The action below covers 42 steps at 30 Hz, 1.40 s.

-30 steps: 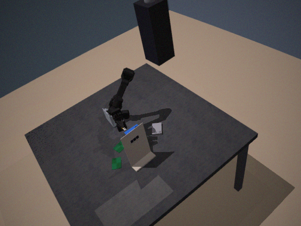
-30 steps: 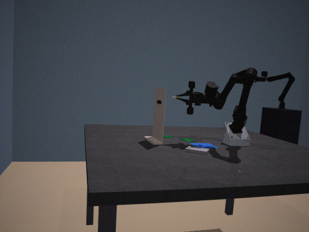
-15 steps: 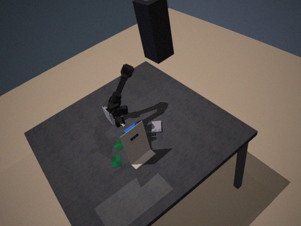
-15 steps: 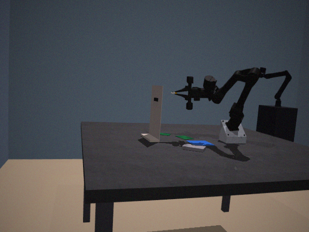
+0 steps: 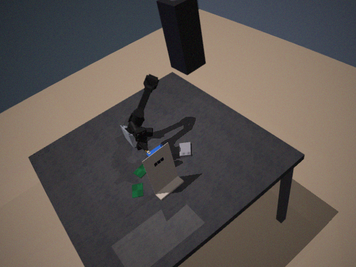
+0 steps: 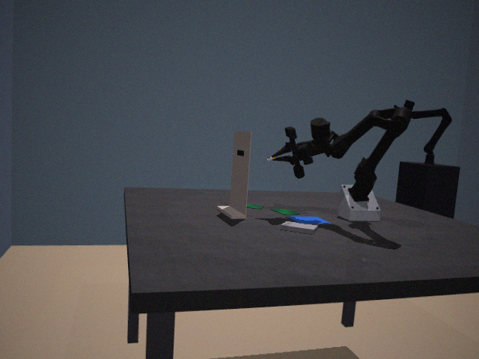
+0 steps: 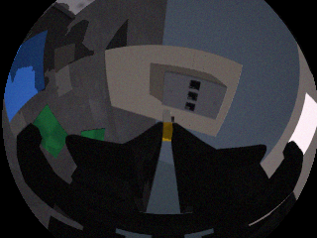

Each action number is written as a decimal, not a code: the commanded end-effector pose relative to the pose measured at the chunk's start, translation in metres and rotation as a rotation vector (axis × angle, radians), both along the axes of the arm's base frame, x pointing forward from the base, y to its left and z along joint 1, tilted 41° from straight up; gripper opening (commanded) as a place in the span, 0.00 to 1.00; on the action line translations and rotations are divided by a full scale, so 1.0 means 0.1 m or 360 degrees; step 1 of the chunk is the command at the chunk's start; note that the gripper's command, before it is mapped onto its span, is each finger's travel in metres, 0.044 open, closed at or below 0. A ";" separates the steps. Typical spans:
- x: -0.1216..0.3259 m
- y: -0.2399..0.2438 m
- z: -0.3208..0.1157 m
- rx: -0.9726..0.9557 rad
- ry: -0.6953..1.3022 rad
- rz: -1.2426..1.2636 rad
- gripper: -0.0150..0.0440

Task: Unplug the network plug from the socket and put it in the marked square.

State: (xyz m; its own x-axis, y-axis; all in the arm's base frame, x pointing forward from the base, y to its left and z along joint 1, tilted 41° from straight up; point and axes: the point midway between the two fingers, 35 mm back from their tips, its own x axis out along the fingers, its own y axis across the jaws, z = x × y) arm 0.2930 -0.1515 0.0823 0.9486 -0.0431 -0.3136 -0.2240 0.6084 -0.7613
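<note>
My gripper (image 5: pixel 147 151) (image 6: pixel 272 158) (image 7: pixel 167 127) is shut on the small plug (image 5: pixel 148 152) (image 6: pixel 269 158) (image 7: pixel 166 117), whose pale end sticks out past the fingertips, with a yellow part between them. The plug is out of the socket, in the air above the table and apart from the upright beige panel (image 5: pixel 161 176) (image 6: pixel 239 177) (image 7: pixel 129 79). A grey socket block (image 7: pixel 175 91) with three dark openings is on the panel's near face. A flat blue square (image 5: pixel 155 149) (image 6: pixel 309 220) (image 7: pixel 22 91) lies on the table, partly hidden by the panel in the top view.
Two flat green patches (image 5: pixel 140 171) (image 5: pixel 137 190) (image 6: pixel 285 212) (image 7: pixel 51 133) lie near the panel. A low pale box (image 5: pixel 184 148) (image 6: pixel 299 227) lies beside the blue square. The panel's foot (image 5: pixel 171 188) (image 6: pixel 231 212) rests on the table. A black block (image 6: pixel 428 189) stands beyond the arm's base (image 6: pixel 359 215).
</note>
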 end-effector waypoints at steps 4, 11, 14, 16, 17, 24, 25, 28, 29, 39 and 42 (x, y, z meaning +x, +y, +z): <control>-0.05 0.19 -0.09 -0.0016 0.0102 0.0150 0.25; -0.14 0.41 -0.18 -0.0014 0.0203 0.0309 0.25; -0.19 0.51 -0.22 -0.0010 0.0241 0.0379 0.25; -0.22 0.57 -0.24 -0.0006 0.0264 0.0426 0.25; -0.24 0.60 -0.24 -0.0005 0.0275 0.0449 0.25; -0.36 0.83 -0.29 0.0014 0.0341 0.0614 0.25; -0.38 0.86 -0.30 0.0017 0.0349 0.0637 0.25; -0.45 0.96 -0.31 0.0028 0.0370 0.0707 0.25; -0.47 1.00 -0.31 0.0032 0.0377 0.0731 0.25; -0.69 1.32 -0.31 0.0080 0.0420 0.0959 0.25; -0.76 1.41 -0.29 0.0098 0.0426 0.1025 0.25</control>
